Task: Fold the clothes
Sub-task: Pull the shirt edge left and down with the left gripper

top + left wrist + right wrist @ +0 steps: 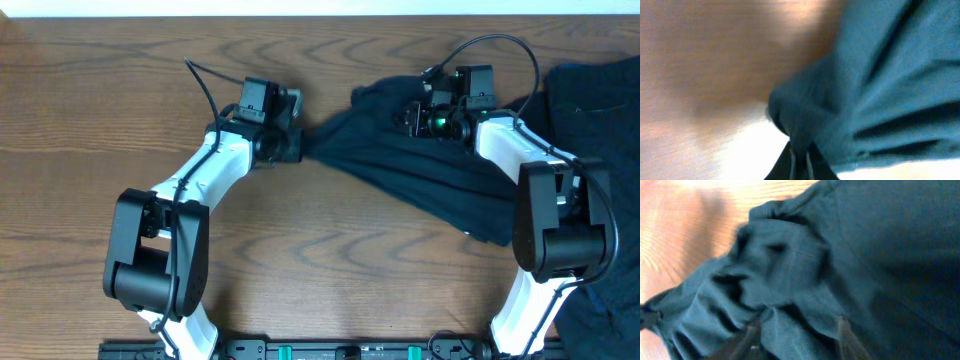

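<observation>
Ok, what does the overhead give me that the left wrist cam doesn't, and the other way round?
Overhead only: the right gripper over the garment's far end, and a second dark pile at the table's right edge. Left wrist only: a close look at the bunched corner pinched at the left gripper. Both: the dark garment running from the left gripper across the wooden table.

**Two garments, one drawn out between the arms**

One garment (420, 175) lies across the middle of the bench (80, 120). Its left tip sits in the jaws of the left gripper (292, 142), and the right gripper (425, 118) is over its bunched rear part. A second garment (600, 95) lies at the bench's right edge, partly under the right arm.
</observation>
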